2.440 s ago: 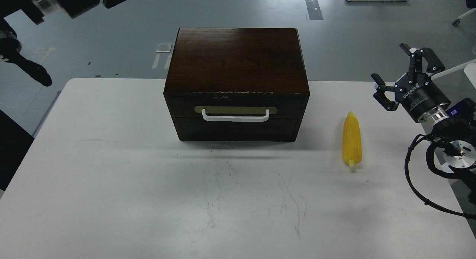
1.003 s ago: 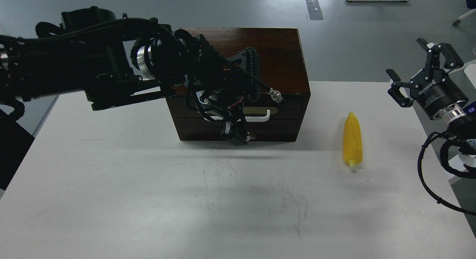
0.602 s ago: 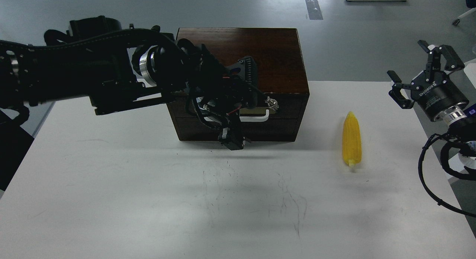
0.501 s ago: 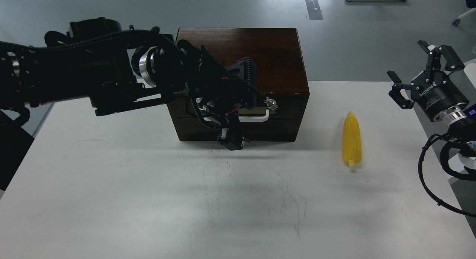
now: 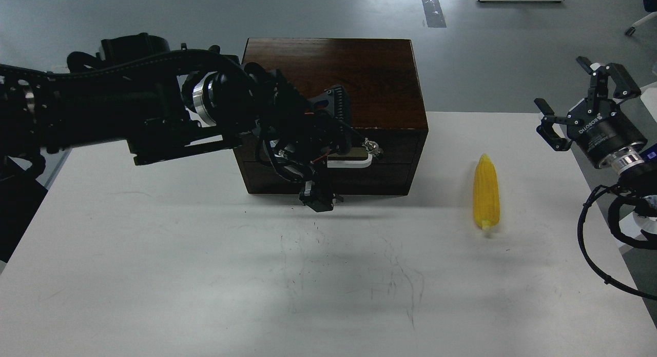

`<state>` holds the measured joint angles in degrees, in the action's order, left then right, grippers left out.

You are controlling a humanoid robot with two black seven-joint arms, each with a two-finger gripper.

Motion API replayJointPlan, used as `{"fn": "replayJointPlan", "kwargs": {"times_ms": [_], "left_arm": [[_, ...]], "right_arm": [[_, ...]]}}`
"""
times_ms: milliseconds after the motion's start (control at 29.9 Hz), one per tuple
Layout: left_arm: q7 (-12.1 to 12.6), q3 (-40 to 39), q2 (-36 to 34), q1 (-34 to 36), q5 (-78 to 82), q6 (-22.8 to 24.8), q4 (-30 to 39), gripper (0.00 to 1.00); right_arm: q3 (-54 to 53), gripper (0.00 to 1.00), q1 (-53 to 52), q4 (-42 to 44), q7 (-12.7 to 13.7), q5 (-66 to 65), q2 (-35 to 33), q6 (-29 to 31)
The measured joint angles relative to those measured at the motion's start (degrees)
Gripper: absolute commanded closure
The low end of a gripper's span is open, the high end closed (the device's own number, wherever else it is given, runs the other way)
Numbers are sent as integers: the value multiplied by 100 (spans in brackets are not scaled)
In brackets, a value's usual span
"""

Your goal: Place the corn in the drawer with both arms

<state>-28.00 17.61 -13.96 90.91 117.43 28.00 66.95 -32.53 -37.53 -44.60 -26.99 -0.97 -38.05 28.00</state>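
Observation:
The corn lies on the white table, right of the cabinet, with its point away from me and its pale stub toward me. The dark brown drawer fronts the boxy cabinet; only the right end of its white handle shows. My left arm reaches across the drawer front, and its gripper hangs dark over the handle's left part, so I cannot tell its fingers apart. My right gripper is open and empty, raised at the table's right edge, beyond the corn.
The cabinet stands at the back middle of the table. Grey floor lies behind it. My right arm's cables hang off the table's right edge.
My left arm swung in from the upper left to the drawer front and has edged slightly left and down. The right gripper moved a little to the right and then stayed. The corn has not moved.

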Motion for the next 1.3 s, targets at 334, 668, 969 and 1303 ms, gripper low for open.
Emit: {"fn": "replayJointPlan", "kwargs": {"times_ms": [334,668,969,1303], "left_arm": [[0,222,26,1,0,0,-22,1],[2,226,92,-27,-6,0,-21,1],[3,234,194,-45,-6,0,48,1],[2,234,201,-7,-17,2,199,1]], "right_arm": [[0,0,0,-6,-24,6,-18,0],[-9,0,0,-5,-34,9,-18,0],[-9,0,4,-6,-35,9,-18,0],[-9,0,10,-8,-35,9,-18,0]]}}
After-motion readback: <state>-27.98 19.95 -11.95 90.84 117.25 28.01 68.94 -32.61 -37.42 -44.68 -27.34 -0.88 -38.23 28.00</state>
